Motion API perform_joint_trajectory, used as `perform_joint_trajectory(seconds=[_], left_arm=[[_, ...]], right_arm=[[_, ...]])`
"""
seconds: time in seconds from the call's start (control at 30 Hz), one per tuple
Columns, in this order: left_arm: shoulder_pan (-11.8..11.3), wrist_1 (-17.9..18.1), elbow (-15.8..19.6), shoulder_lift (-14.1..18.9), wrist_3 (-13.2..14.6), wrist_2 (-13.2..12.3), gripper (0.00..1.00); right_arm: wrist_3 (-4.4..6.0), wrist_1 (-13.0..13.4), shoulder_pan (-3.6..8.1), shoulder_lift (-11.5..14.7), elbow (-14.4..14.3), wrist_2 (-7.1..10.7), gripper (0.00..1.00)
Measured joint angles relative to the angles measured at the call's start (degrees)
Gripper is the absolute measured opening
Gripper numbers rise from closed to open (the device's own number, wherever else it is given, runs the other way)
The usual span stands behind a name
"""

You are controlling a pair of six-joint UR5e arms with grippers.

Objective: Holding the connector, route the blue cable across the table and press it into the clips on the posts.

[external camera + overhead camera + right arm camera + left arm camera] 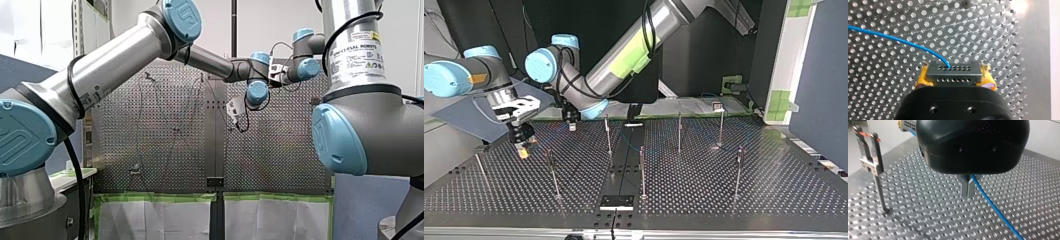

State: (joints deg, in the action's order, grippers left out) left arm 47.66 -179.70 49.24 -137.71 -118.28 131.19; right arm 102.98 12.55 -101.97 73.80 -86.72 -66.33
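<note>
A grey connector (953,76) with rows of holes sits between the yellow pads of my right gripper (955,67), which is shut on it. The blue cable (898,40) leaves the connector and curves away over the perforated table (998,37). My left gripper (967,195) has its metal fingers shut on the blue cable (995,210) just above the table; the cable trails off behind it. In the top view my right gripper (524,149) hangs low at the left and my left gripper (571,124) is beside it, further back. A post with a clip (871,162) stands beside my left gripper.
Several thin posts rise from the table, among them post (608,135), post (642,170) and post (739,170). A black plate (616,201) lies at the near edge in the top view. A tilted grey panel (469,120) sits behind my right gripper.
</note>
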Motion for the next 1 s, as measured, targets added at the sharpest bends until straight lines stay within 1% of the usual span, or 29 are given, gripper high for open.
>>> perform_joint_trajectory(seconds=[0.13, 0.37, 0.53, 0.7, 0.8, 0.93, 1.0], left_arm=[[0.2, -0.2, 0.0, 1.8, 0.2, 0.1, 0.0], [-0.4, -0.4, 0.0, 4.2, 0.8, 0.2, 0.0], [-1.0, -0.4, -0.6, 4.5, 1.2, 0.1, 0.0], [-1.9, -0.7, -2.3, 4.5, 1.6, 0.1, 0.0], [-2.3, -1.2, -3.3, 4.5, 1.9, 0.1, 0.0], [-2.8, -1.7, -4.0, 4.5, 1.9, 0.0, 0.0], [-3.1, -1.5, -4.2, 4.5, 2.2, -0.2, 0.0]], right_arm=[[0.04, -0.4, 0.23, 0.5, 0.2, 0.13, 0.0], [0.2, -1.4, 0.46, 1.6, 1.1, 0.86, 0.0], [0.67, -2.1, 0.65, 2.2, 2.1, 1.7, 0.0], [0.77, -2.8, 0.66, 2.3, 2.9, 2.49, 0.0], [0.71, -3.0, 0.6, 2.4, 3.1, 3.25, 0.0], [0.78, -3.1, 0.6, 2.4, 3.4, 4.29, 0.0], [0.86, -3.1, 0.63, 2.4, 3.5, 4.46, 0.0]])
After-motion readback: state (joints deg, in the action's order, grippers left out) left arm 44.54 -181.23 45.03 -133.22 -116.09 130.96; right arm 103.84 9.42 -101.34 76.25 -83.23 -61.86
